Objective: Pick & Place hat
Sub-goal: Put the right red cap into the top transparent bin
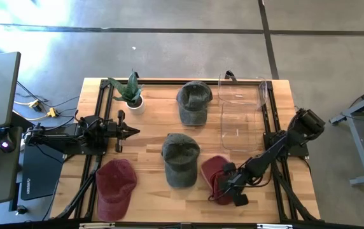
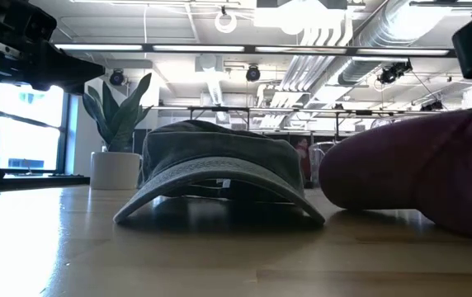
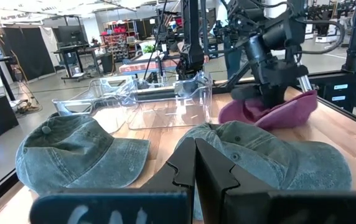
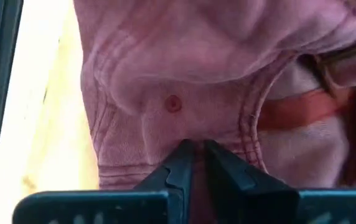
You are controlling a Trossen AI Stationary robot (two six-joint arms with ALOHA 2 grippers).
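Observation:
A red hat [image 1: 215, 173] lies at the table's near right; my right gripper [image 1: 231, 186] comes down on it, slightly open. In the left wrist view, that hat [image 3: 290, 111] shows under the right gripper [image 3: 276, 99]. A second red hat [image 1: 115, 187] rests at the near left. One green hat [image 1: 181, 159] sits mid-table on its brim and crown edge, another [image 1: 193, 102] lies farther back. My left gripper [image 1: 134, 131] waits shut and level at the left, touching nothing. My right gripper reaches for a fold of the red hat's crown [image 4: 165, 134] with its two fingers [image 4: 178, 165], close to the stitched rim and the strap gap [image 4: 302, 106]. The fingers slant down from the table's right. The hat rests on the table [image 2: 417, 177].
A clear plastic container [image 1: 242, 114] stands at the far right, just beyond the near right hat. A potted plant [image 1: 130, 92] stands at the far left. Dark rails [image 1: 99, 114] run along the table's side edges. Bare wood [image 1: 150, 137] shows between the hats.

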